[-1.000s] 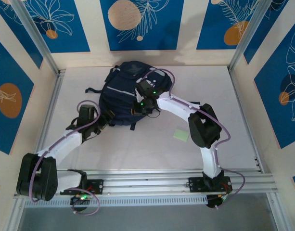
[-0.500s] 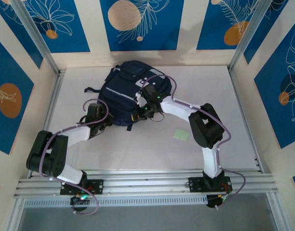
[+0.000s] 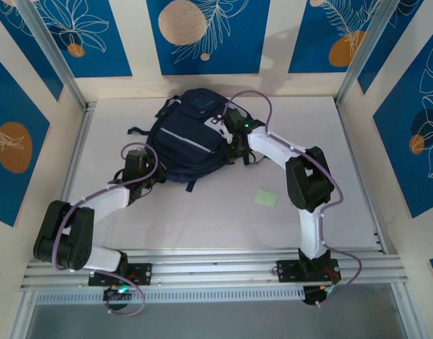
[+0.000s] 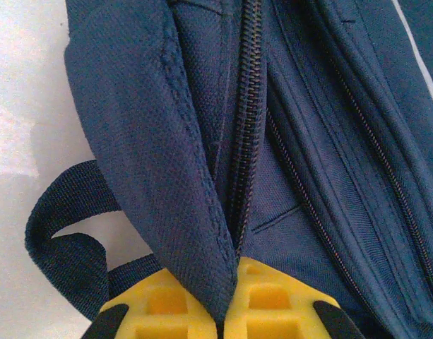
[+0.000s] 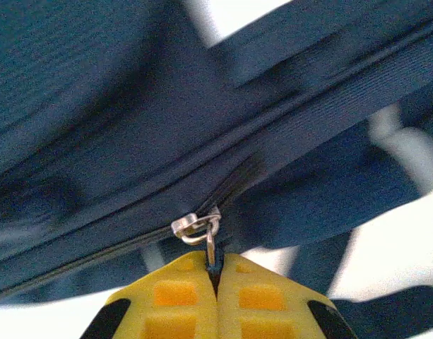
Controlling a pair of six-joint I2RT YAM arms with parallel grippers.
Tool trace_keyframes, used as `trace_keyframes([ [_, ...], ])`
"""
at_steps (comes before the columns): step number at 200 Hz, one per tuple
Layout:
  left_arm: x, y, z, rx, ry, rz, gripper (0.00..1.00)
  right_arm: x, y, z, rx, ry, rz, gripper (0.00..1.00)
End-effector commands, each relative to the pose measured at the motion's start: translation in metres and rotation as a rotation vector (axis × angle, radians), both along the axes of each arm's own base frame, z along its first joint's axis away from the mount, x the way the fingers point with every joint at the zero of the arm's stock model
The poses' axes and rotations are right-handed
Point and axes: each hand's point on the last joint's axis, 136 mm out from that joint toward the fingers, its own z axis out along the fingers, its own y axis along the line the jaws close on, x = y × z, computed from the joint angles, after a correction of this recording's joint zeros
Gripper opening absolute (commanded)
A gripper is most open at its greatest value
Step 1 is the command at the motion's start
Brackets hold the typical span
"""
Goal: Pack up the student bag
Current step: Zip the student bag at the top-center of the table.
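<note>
bag (image 3: 181,141) lies far-centre on worktop (image 3: 343,162). left hand (image 4: 225,311) clenched on its fabric edge beside a zipper (image 4: 244,127); right hand (image 5: 216,282), at the bag's right side, clenched on a zipper pull (image 5: 199,227).

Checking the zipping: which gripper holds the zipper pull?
The right gripper, shut on the metal zipper pull; the left gripper pinches fabric of the student bag.

The white left arm (image 3: 107,200) bends at lower left and reaches up-right; the left gripper's (image 4: 227,307) yellow fingers (image 4: 167,304) pinch a fold of the dark navy fabric student bag (image 4: 152,141). The white right arm (image 3: 273,148) arches from lower right to centre, its right gripper (image 5: 216,282) clamped on a small silver zipper pull (image 5: 196,227).
</note>
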Motion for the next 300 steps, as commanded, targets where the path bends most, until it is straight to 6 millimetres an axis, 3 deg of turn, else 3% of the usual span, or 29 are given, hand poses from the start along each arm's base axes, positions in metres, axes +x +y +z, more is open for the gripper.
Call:
trace_keyframes([
  [1, -0.001, 0.037, 0.004, 0.088, -0.012, 0.104, 0.0, 0.025, -0.091, -0.001, -0.306, -0.039, -0.18, 0.0],
  [31, -0.002, 0.044, 0.009, 0.091, -0.015, 0.116, 0.0, 0.047, -0.094, -0.001, -0.296, -0.087, -0.216, 0.0],
  [59, -0.003, 0.044, 0.011, 0.093, -0.017, 0.102, 0.0, 0.04, -0.082, 0.001, -0.239, -0.059, -0.21, 0.0],
  [73, 0.0, 0.038, 0.015, 0.092, -0.028, 0.063, 0.0, 0.027, -0.064, 0.005, -0.146, -0.016, -0.179, 0.0],
  [104, 0.005, 0.014, 0.025, 0.043, -0.063, -0.074, 0.0, -0.01, -0.013, 0.033, 0.113, 0.027, -0.076, 0.36],
  [118, 0.005, 0.004, 0.029, 0.021, -0.076, -0.129, 0.0, -0.019, 0.003, 0.043, 0.2, 0.043, -0.072, 0.47],
  [166, 0.003, -0.02, 0.037, -0.034, -0.126, -0.258, 0.0, -0.018, 0.052, 0.061, 0.398, 0.049, -0.093, 0.65],
  [231, -0.005, -0.029, 0.028, -0.047, -0.114, -0.296, 0.0, -0.004, 0.099, 0.037, 0.538, 0.14, -0.116, 0.72],
  [256, -0.005, -0.036, 0.025, -0.064, -0.11, -0.308, 0.0, -0.023, 0.122, 0.036, 0.607, 0.208, -0.064, 0.72],
  [300, -0.002, -0.049, 0.018, -0.077, -0.099, -0.324, 0.0, -0.087, 0.153, 0.035, 0.596, 0.277, 0.01, 0.71],
])
